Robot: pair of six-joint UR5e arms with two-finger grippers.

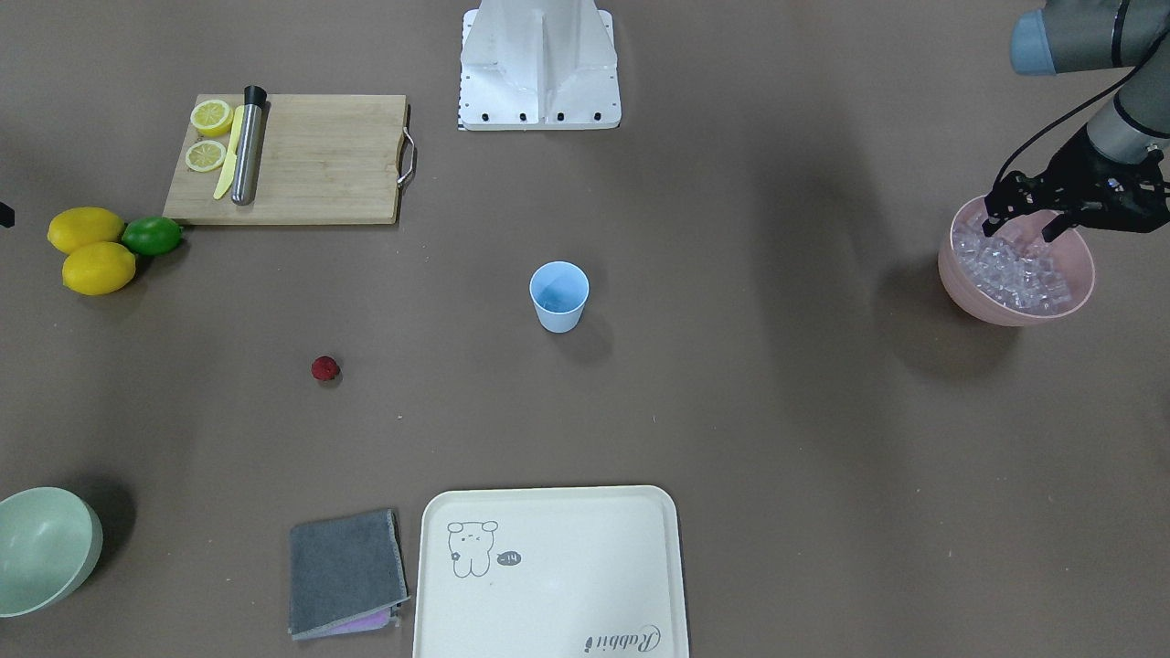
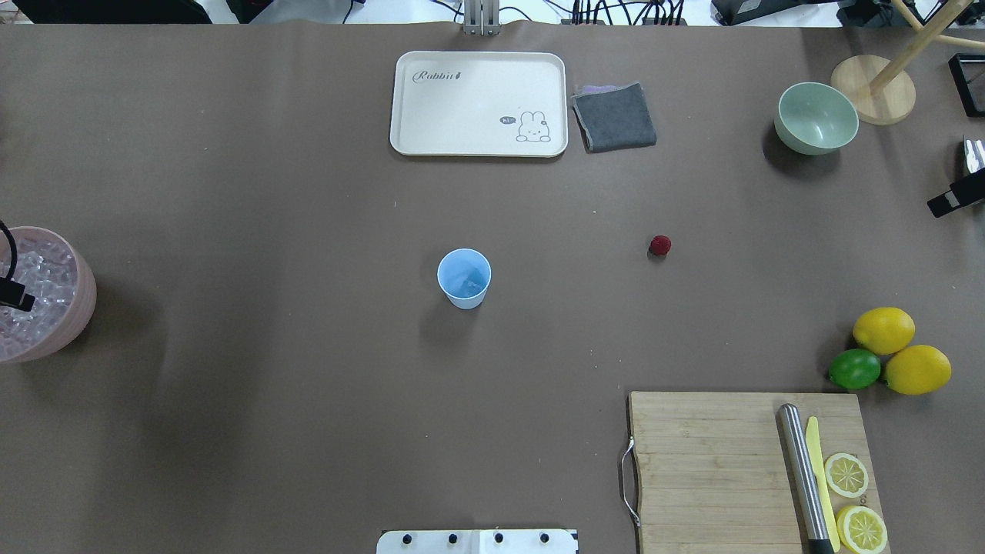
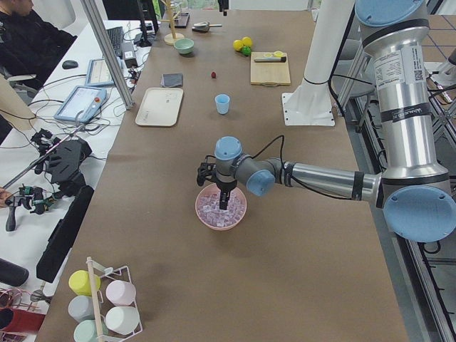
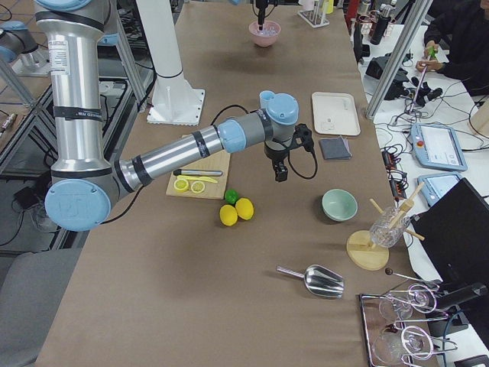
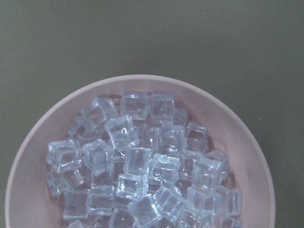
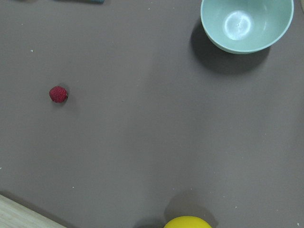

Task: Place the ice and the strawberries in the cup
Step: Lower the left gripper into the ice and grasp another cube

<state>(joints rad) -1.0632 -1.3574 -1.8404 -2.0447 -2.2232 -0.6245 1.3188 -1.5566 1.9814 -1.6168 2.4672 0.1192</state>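
The light blue cup [image 1: 558, 297] stands upright at the table's middle; it also shows in the overhead view [image 2: 464, 278]. The dark red raspberry [image 1: 325, 368] lies alone on the table, also in the right wrist view [image 6: 58, 94]. The ice [image 1: 1010, 270] fills the pink bowl [image 1: 969, 306] and shows close up in the left wrist view [image 5: 142, 166]. My left gripper [image 1: 1024, 227] is open, fingers just over the ice at the bowl's robot-side rim. My right gripper [image 4: 280, 172] hangs high above the table's right end, far from the raspberry; it is open.
A cutting board [image 1: 311, 160] holds lemon halves, a yellow knife and a steel muddler. Two lemons [image 1: 87, 228] and a lime [image 1: 152, 236] lie beside it. A cream tray [image 1: 548, 567], a grey cloth [image 1: 345, 571] and a pale green bowl [image 1: 41, 548] sit along the far edge.
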